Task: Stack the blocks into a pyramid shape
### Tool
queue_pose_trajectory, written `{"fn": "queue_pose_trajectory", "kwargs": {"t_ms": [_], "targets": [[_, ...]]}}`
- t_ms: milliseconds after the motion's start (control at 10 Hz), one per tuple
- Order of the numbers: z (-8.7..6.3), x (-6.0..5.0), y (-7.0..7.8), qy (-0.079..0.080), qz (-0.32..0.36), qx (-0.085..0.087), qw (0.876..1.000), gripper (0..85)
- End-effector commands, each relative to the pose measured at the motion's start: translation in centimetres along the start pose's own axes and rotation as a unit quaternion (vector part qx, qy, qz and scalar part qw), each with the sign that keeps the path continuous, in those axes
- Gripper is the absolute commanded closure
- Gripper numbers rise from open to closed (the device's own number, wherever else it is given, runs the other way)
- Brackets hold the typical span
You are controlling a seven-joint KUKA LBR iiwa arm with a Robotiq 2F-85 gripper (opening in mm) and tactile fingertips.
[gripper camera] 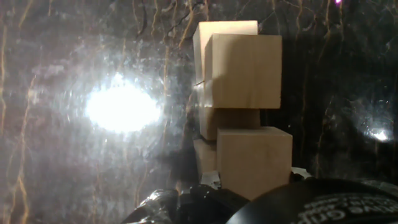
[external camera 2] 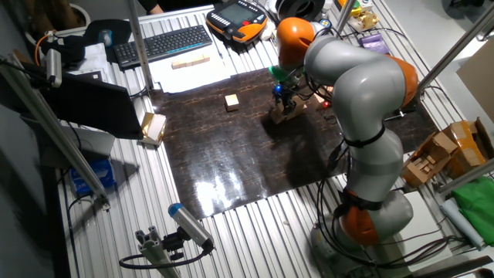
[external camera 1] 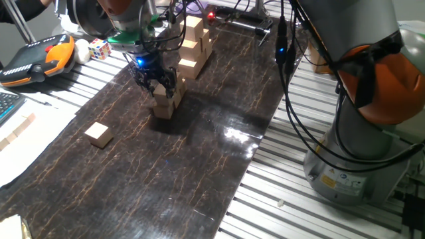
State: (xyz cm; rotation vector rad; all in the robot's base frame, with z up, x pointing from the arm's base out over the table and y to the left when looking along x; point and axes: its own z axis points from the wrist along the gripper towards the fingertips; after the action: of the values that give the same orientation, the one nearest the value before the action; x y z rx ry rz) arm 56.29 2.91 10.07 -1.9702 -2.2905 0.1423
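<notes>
Dark marbled worktop (external camera 1: pixel 199 166) carries a stepped pile of tan wooden cubes (external camera 1: pixel 164 103); gripper (external camera 1: pixel 157 83) directly above it, jaws closed on a cube. One tan cube (external camera 1: pixel 99 135) lies apart.

Claw (external camera 1: pixel 158 85) hides the pyramid shape's (external camera 1: pixel 165 105) top.

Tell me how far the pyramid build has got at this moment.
Mostly built: a stepped pile of tan cubes stands on the dark mat. The gripper is right over the pile's top; it holds a cube. Left: one loose block lies apart on the mat, not yet stacked.
</notes>
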Motion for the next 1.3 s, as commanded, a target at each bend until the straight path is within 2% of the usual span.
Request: {"fn": "queue_pose_trajectory", "kwargs": {"t_ms": [0, 400, 900, 1200], "targets": [[0.04, 0.01, 0.04, 0.002, -0.010, 0.003, 1.000, 53.7], [0.02, -0.06, 0.02, 0.000, -0.006, -0.003, 1.000, 51.0], [0.03, -0.10, 0.03, -0.005, -0.027, -0.002, 1.000, 47.3], [0.04, -0.11, -0.02, -0.001, -0.036, -0.010, 0.999, 52.0]]}}
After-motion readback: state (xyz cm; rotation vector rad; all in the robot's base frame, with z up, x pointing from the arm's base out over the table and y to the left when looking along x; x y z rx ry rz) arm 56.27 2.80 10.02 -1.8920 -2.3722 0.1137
